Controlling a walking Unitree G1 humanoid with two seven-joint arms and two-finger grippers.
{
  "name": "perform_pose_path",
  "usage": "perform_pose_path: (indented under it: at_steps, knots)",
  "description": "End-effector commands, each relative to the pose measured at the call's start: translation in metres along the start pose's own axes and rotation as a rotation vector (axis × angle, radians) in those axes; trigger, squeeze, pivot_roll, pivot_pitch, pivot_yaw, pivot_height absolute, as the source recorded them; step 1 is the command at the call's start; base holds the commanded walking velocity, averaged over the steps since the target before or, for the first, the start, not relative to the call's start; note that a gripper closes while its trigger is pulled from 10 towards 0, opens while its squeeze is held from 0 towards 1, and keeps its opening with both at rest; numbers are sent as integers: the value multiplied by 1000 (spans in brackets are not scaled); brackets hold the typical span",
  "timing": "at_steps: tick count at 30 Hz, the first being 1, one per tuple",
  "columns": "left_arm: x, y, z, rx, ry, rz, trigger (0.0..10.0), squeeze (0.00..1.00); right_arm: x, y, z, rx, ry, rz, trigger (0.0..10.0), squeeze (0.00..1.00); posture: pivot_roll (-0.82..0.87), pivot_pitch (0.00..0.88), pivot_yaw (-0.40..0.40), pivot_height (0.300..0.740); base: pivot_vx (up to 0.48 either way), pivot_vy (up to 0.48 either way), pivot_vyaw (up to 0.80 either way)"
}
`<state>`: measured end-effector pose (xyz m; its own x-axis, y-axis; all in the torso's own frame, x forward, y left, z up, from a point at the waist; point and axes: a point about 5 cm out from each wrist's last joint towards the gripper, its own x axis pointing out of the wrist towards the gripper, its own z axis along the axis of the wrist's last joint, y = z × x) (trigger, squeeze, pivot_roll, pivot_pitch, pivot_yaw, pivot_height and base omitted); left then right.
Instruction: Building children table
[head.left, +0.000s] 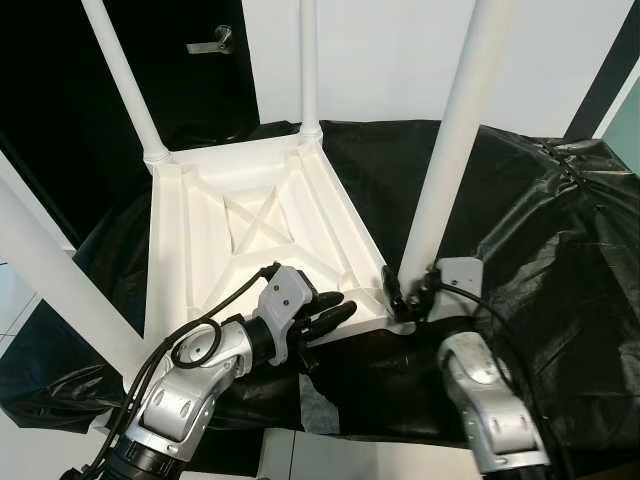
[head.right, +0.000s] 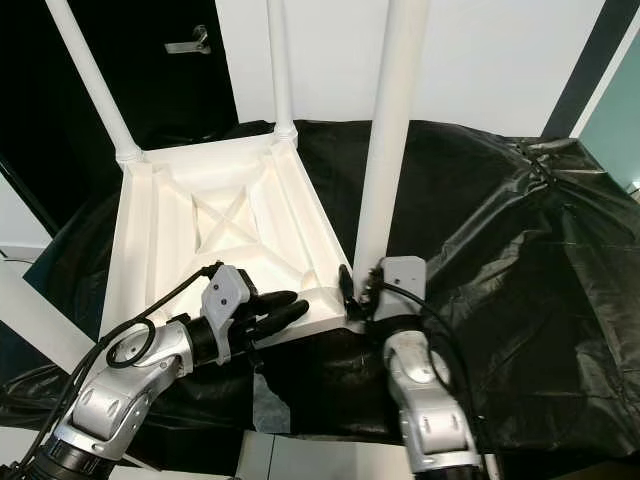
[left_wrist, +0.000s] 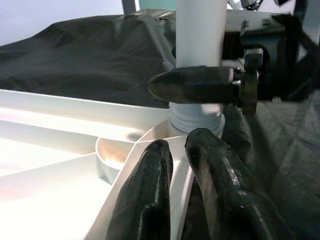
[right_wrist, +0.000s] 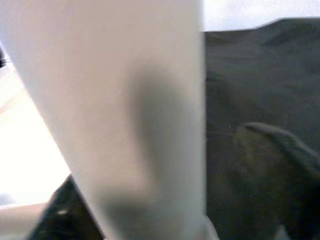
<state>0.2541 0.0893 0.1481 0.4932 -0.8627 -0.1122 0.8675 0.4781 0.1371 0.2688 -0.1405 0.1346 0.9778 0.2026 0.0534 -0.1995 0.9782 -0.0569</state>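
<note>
A white plastic children's table (head.left: 250, 230) lies upside down on a black sheet (head.left: 540, 250), its legs pointing up. My right gripper (head.left: 402, 290) is open around the near right leg (head.left: 455, 130), just above the socket at that corner. In the left wrist view one right fingertip (left_wrist: 200, 85) crosses the leg (left_wrist: 197, 30). The right wrist view has the leg (right_wrist: 115, 110) close up and blurred. My left gripper (head.left: 335, 310) sits at the table's near edge, left of that corner. Its fingers (left_wrist: 145, 200) are open at the rim (left_wrist: 181, 185), one inside and one outside.
Three more legs stand up: far left (head.left: 125, 80), far right (head.left: 309, 60), and near left (head.left: 60, 290), which slants across my left arm's side. A dark door with a handle (head.left: 215, 42) is behind. The sheet's near edge and pale floor (head.left: 330, 455) lie below my arms.
</note>
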Motion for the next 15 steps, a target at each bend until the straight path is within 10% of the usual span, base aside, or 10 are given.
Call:
perform_pose_path:
  at_steps: [1,3,4,15]
  knots:
    - [0,-7,0,-1,4,-91,10000,0,-2,-6,5,32,-21,61,10000,1000,21,0,9,740,0,0,0]
    - [0,-7,0,-2,3,-94,10000,0,-3,-10,5,22,-22,119,10000,906,20,0,10,740,0,0,0]
    - [1,-8,0,-2,1,-97,10000,0,-3,-14,5,17,-15,165,10000,0,15,0,12,740,0,0,0]
    - [3,-10,-4,23,31,-149,10000,0,21,-19,4,-107,30,475,10000,0,11,0,18,740,0,0,0]
